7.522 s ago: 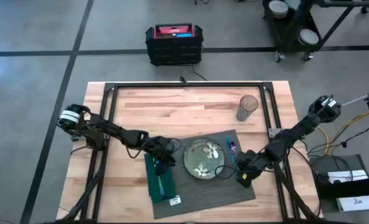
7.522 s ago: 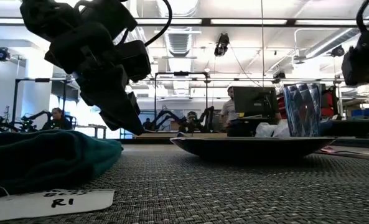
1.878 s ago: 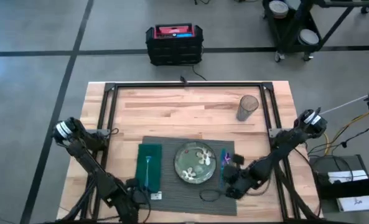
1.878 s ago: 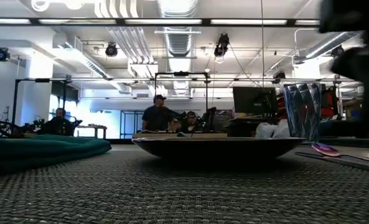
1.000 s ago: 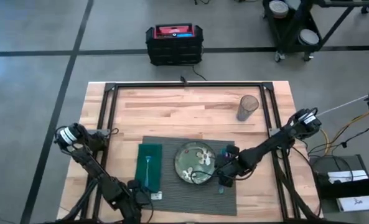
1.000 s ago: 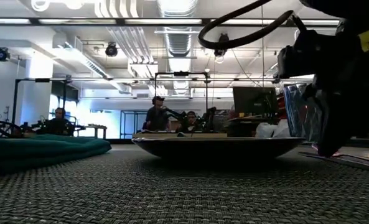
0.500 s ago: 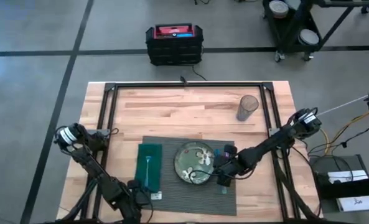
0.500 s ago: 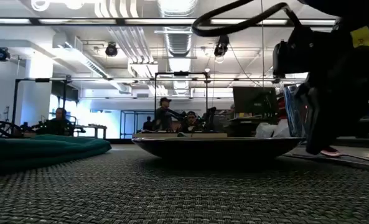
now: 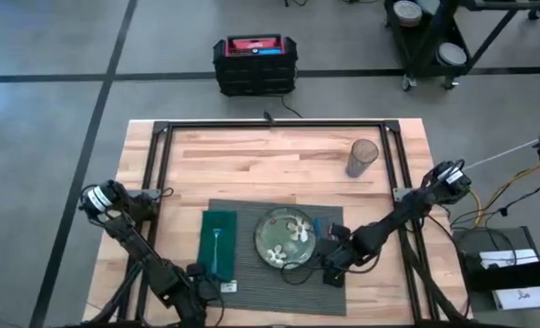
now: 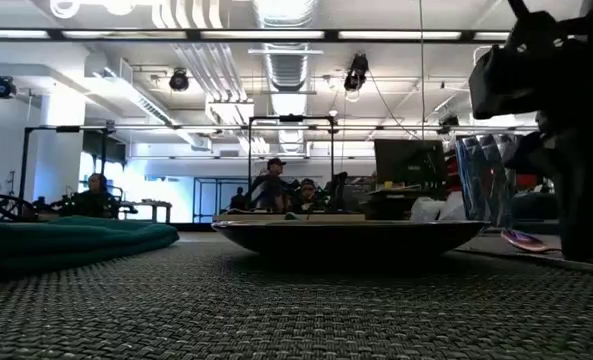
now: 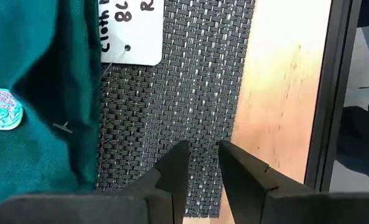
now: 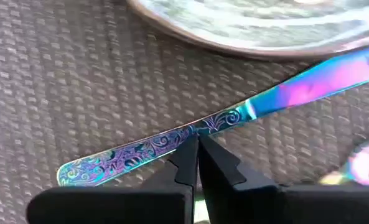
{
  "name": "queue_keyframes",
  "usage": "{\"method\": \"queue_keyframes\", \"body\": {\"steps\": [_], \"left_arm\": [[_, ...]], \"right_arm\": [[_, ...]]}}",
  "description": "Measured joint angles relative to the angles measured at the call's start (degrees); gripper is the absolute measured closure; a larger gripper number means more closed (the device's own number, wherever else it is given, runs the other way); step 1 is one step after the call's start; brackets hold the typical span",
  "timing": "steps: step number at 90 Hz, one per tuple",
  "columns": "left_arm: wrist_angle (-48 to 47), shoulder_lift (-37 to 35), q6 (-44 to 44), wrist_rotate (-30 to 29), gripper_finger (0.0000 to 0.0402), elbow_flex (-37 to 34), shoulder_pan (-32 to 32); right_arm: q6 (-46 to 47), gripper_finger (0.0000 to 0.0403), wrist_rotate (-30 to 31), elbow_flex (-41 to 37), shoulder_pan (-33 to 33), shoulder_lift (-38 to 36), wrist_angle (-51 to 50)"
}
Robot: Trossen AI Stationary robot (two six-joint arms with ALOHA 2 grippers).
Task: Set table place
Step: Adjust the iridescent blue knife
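Note:
The dark grey ribbed placemat [image 9: 251, 214] lies on the light-wood table [image 9: 251, 155]. On it lie a flowered plate [image 9: 285, 240] and a green napkin [image 9: 218, 239] carrying a small utensil. An iridescent utensil [image 12: 172, 146] lies flat on the mat beside the plate. My right gripper [image 12: 196, 138] is shut, its tips at this utensil's patterned handle. My left gripper [image 11: 201, 148] stands over the mat's near left corner, open by a narrow gap with only mat showing between its fingers. My right gripper meets the near edge of the iridescent utensil's patterned handle [image 12: 204, 126], about midway along it, with its shut fingertips. The fingers come slanting down from the table's near right side and stand across the handle. The utensil lies flat on the placemat.
A ribbed drinking glass [image 9: 361, 157] stands at the table's far right. A second pinkish utensil end [image 12: 361, 165] lies close to my right gripper. A white tag [image 11: 131, 31] hangs from the napkin. The far half of the table is bare wood. People sit in the room beyond.
My right gripper has drawn back a little toward the table's right and near edges, away from the plate. The plate, napkin and placemat have stayed where they were.

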Motion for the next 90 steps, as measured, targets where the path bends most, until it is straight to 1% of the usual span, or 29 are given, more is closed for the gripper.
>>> {"method": "queue_keyframes", "body": {"steps": [17,28,36,46,53,60,72,90], "left_arm": [[0.0,0.0,-0.3,0.0,0.0326,0.0,0.0],[0.0,0.0,-0.4,0.0,0.0326,0.0,0.0],[0.0,0.0,-0.4,0.0,0.0326,0.0,0.0],[0.0,0.0,-0.3,0.0,0.0326,0.0,0.0],[0.0,0.0,-0.2,0.0,0.0326,0.0,0.0],[0.0,0.0,0.0,0.0,0.0326,0.0,0.1],[0.0,0.0,-0.1,0.1,0.0326,0.0,0.1],[0.0,-0.1,-0.4,0.1,0.0326,0.0,0.1]], "right_arm": [[0.0,0.0403,0.4,0.0,-0.1,0.0,0.4],[2.6,0.0403,2.0,0.0,-0.1,0.0,0.4],[3.2,0.0403,1.9,0.0,-0.1,-0.2,0.0],[1.8,0.0403,2.2,-0.1,0.3,-1.7,0.1],[0.0,0.0403,3.6,0.0,0.3,-1.8,0.0],[-1.5,0.0403,5.5,0.0,-0.4,-1.1,0.1],[-3.3,0.0403,6.0,-0.1,-1.9,0.8,0.9],[-3.9,0.0403,7.0,-0.1,-2.8,1.3,1.4]]}}
